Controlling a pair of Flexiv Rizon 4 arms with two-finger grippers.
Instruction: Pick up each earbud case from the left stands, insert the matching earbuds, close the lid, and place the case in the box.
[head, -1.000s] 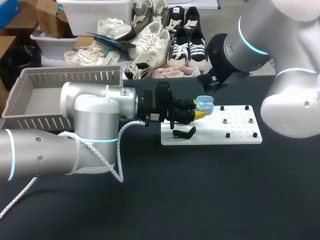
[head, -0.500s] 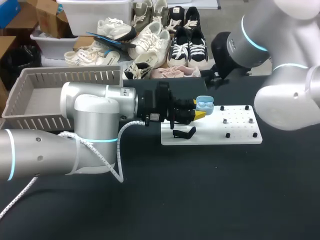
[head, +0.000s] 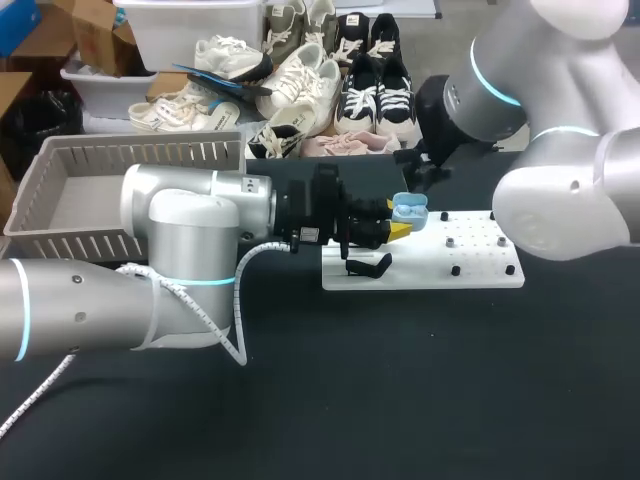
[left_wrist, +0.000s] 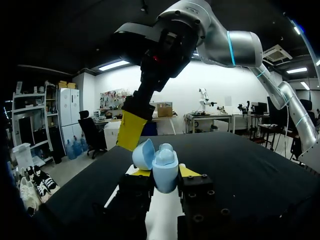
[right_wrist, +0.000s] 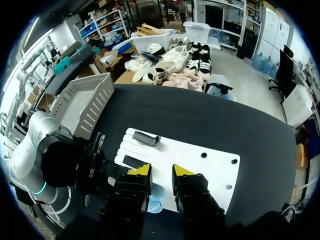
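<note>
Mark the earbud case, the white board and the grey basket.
earbud case (head: 409, 211): head view, its open blue shell.
white board (head: 480, 265): head view, bare top surface.
grey basket (head: 140, 156): head view, slatted far wall.

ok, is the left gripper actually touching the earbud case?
Touching. In the left wrist view the left gripper has the open blue earbud case between its two yellow tips, both pressed against it, with no gap on either side.
</note>
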